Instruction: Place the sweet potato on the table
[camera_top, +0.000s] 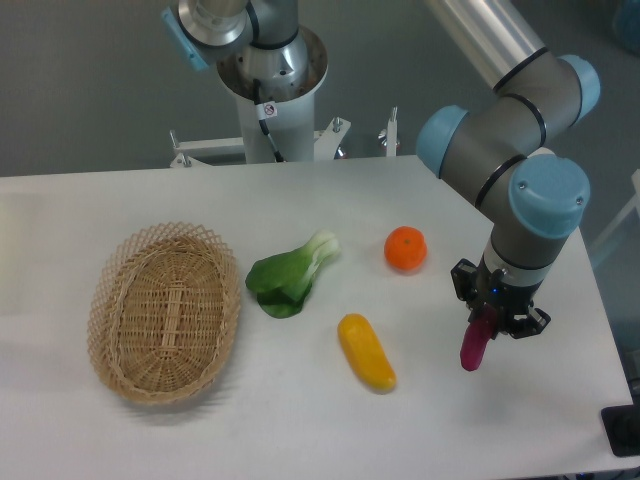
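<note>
- Magenta-purple and smooth, the sweet potato is a small long tuber with a tapered lower end; it hangs almost upright, and its upper end is pinched between the fingers of the tool.
- The tool is dark and compact, mounted under a grey arm with round light-blue caps on its joints; its fingers are pressed against the sweet potato.
- The sweet potato is over the right part of the bench, near the right edge; I cannot tell if its lower tip touches the surface.
- The bench is a flat white top with a matte look.
- A yellow oblong vegetable with a glossy skin lies on the bench, left of the sweet potato and apart from it.
- A round orange fruit sits behind the yellow one.
- A leafy green vegetable with a pale stalk and dark leaves lies near the middle.
- An oval woven wicker basket with a lacy looped rim stands on the left side, just beside the green leaves.
</note>
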